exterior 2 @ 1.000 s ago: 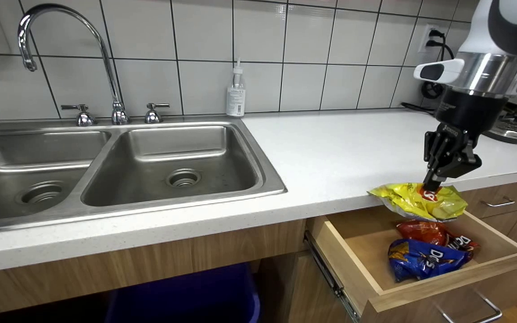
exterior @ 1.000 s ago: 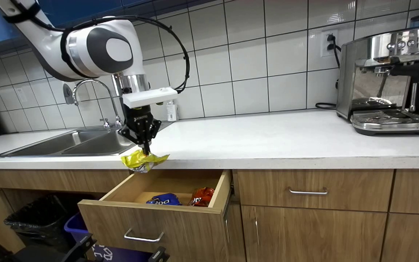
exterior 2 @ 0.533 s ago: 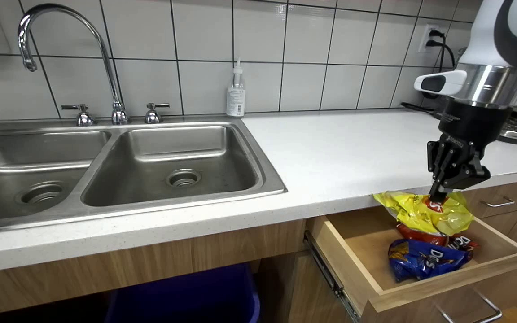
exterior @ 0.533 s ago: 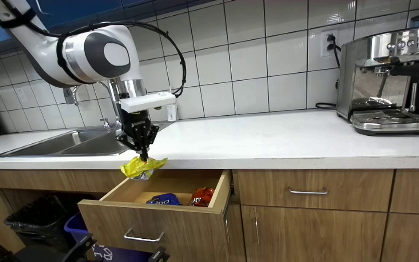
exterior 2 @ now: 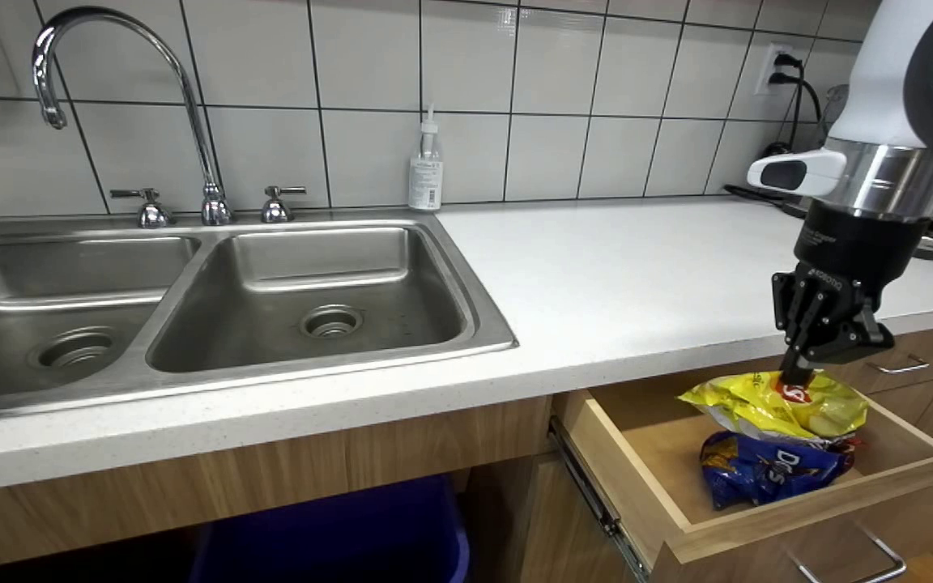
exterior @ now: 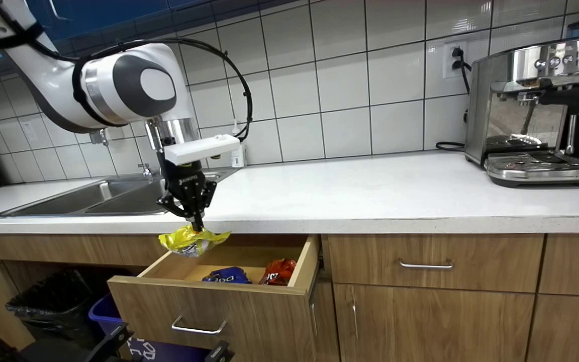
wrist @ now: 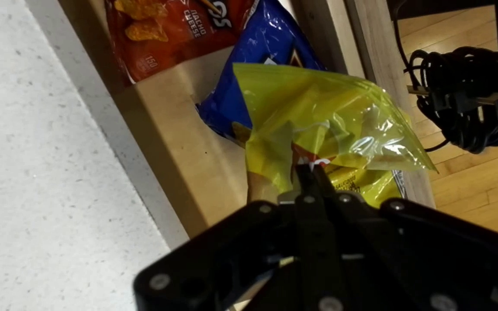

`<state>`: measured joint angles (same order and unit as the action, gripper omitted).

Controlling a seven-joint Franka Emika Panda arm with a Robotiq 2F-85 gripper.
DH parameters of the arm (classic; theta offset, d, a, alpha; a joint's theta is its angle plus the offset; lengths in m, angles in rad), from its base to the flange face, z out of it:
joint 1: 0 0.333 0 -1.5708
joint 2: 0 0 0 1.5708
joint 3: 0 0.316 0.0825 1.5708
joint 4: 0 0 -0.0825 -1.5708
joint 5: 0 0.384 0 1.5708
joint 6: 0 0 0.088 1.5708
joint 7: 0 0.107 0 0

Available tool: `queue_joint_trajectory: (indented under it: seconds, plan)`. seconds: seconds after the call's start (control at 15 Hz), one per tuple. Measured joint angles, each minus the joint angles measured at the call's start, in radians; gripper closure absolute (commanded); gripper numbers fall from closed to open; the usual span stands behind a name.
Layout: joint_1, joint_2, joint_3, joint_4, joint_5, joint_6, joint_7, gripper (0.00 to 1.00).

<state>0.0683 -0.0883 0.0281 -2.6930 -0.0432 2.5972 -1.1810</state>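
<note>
My gripper [exterior: 197,229] is shut on a yellow chip bag [exterior: 183,242], pinching it near its red logo. In an exterior view the bag [exterior 2: 746,403] hangs over the open wooden drawer [exterior 2: 632,474], roughly at the height of its rim. Under it lies a blue chip bag [exterior 2: 770,470] on the drawer floor. A red chip bag [exterior: 279,271] lies beside the blue one; the yellow bag mostly hides it in an exterior view. The wrist view shows the closed fingertips meeting on the yellow bag [wrist: 314,103], which partly covers the blue bag [wrist: 260,56]; the red bag [wrist: 175,52] is farther off.
The white countertop [exterior: 350,191] has its front edge close behind the gripper. A steel double sink [exterior 2: 329,267] with a faucet [exterior 2: 199,129] and a coffee machine [exterior: 536,115] stand along the counter. Below are a black-lined bin [exterior: 58,301] and a blue bin [exterior 2: 337,534].
The gripper has moved down with the yellow bag, from about counter-edge height toward the drawer, shifting slightly sideways. The drawer and the bags inside it have stayed put.
</note>
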Motion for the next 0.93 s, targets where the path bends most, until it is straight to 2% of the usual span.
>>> queue_joint_trajectory:
  seconds: [0.67,0.73,0.8,0.93]
  plan:
    - [0.000,0.084,0.008,-0.002,-0.111,0.149,0.094,1.00]
    - [0.000,0.092,0.010,-0.001,-0.124,0.161,0.109,0.74]
    - [0.000,0.098,0.013,-0.001,-0.133,0.171,0.121,0.73]
    - [0.001,0.109,0.016,0.000,-0.156,0.185,0.154,0.60]
